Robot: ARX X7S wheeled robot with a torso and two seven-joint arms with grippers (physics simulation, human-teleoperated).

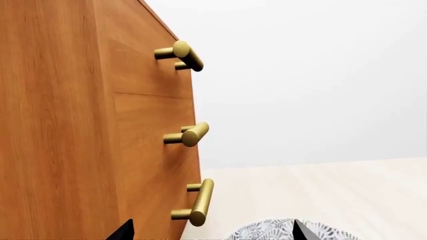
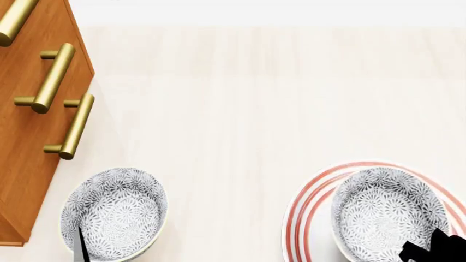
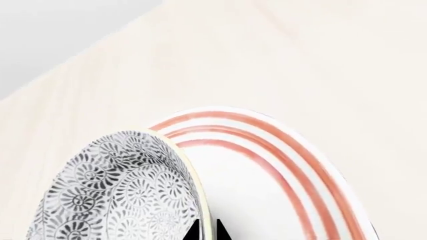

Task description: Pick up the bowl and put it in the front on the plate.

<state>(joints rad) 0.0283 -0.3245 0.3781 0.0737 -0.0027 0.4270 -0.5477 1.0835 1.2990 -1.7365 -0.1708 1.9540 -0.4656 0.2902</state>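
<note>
The bowl (image 2: 389, 213) sits over the plate (image 2: 309, 210), its rim pinched between the tips of my right gripper (image 3: 205, 231), one finger inside the wall and one outside. I judge this the placing step; I cannot tell whether its foot touches the plate. Next I need to settle it and release cleanly. My left gripper (image 1: 210, 231) hangs spread around a second bowl (image 2: 114, 213), holding nothing, with a wooden cabinet (image 2: 29, 136) beside it on the worktop (image 2: 240, 109).
</note>
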